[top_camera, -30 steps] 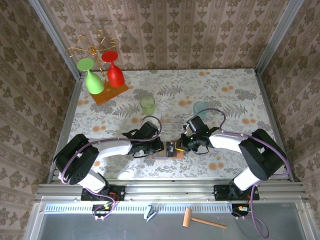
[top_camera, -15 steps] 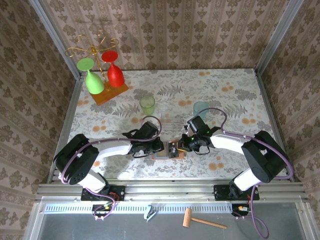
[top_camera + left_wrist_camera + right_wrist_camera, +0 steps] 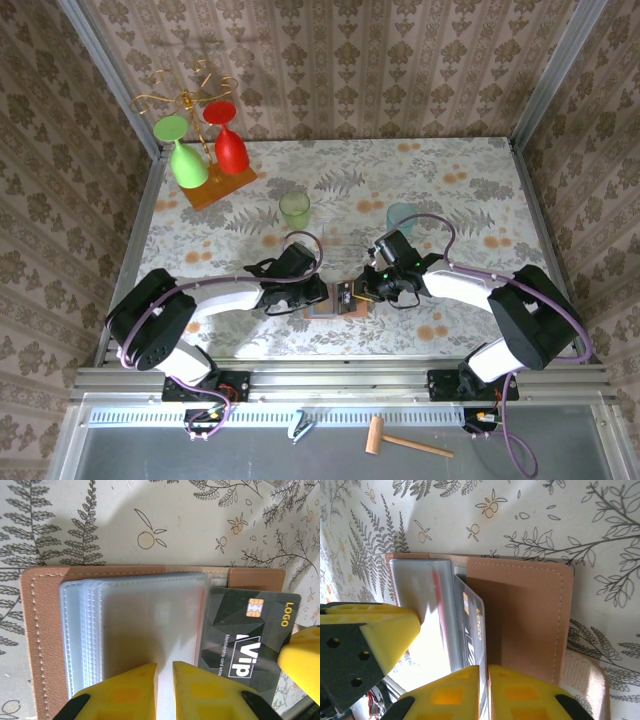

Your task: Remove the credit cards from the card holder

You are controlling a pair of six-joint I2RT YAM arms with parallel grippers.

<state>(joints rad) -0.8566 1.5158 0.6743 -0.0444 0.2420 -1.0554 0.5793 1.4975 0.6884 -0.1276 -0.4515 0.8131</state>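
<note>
A salmon-pink leather-like folding card holder (image 3: 525, 615) lies open across the centre, on a pale cloth printed with ferns and oranges (image 3: 560, 520). Its clear plastic sleeves (image 3: 420, 587) sit toward 9 o'clock, with the left gripper's yellow finger (image 3: 390, 630) on them at 8 o'clock. At 6 o'clock the right gripper (image 3: 484, 672) pinches a dark card with gold lettering (image 3: 472, 620), which stands on edge beside the sleeves. A pink strap tab (image 3: 585, 675) lies at 5 o'clock.

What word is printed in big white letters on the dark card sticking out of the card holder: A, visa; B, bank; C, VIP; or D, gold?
C: the dark card poking out of the card holder reads VIP below its chip.
</note>
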